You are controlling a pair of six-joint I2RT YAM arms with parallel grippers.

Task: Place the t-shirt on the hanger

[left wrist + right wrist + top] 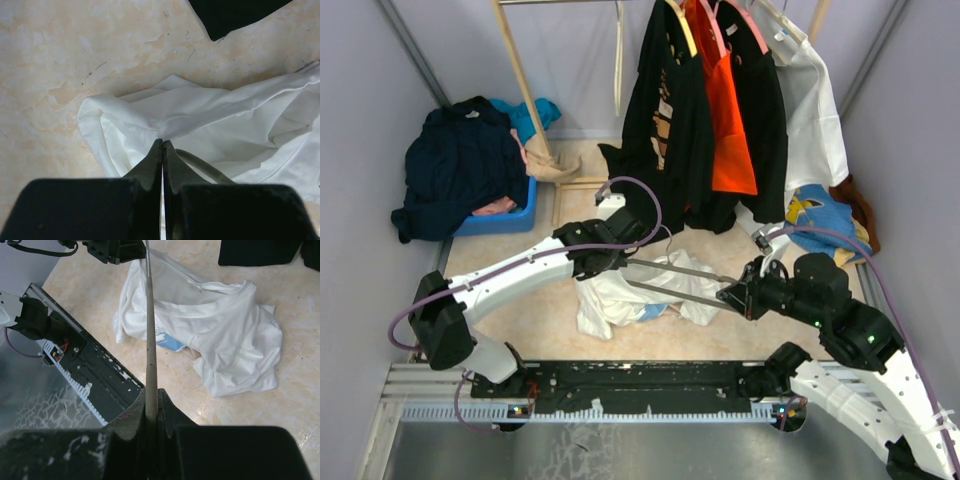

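The white t-shirt (620, 300) lies crumpled on the beige tabletop, and a bit of its blue print (167, 341) shows among the folds. My left gripper (162, 143) is shut on a pinch of its fabric at the upper left of the heap (620, 262). The thin pale hanger (685, 272) slopes over the t-shirt between both grippers. My right gripper (151, 396) is shut on one end of it, to the right of the heap (732, 294). The hanger's arm (149, 315) runs away from the jaws towards the left gripper. A curved piece of the hanger (200, 165) shows beside the left jaws.
Black, orange and white garments (720, 110) hang on a wooden rack (525, 90) at the back. A blue bin (505, 215) heaped with dark navy clothes stands at the back left. A blue and yellow garment (815, 215) lies at the right. The black base rail (630, 380) runs along the near edge.
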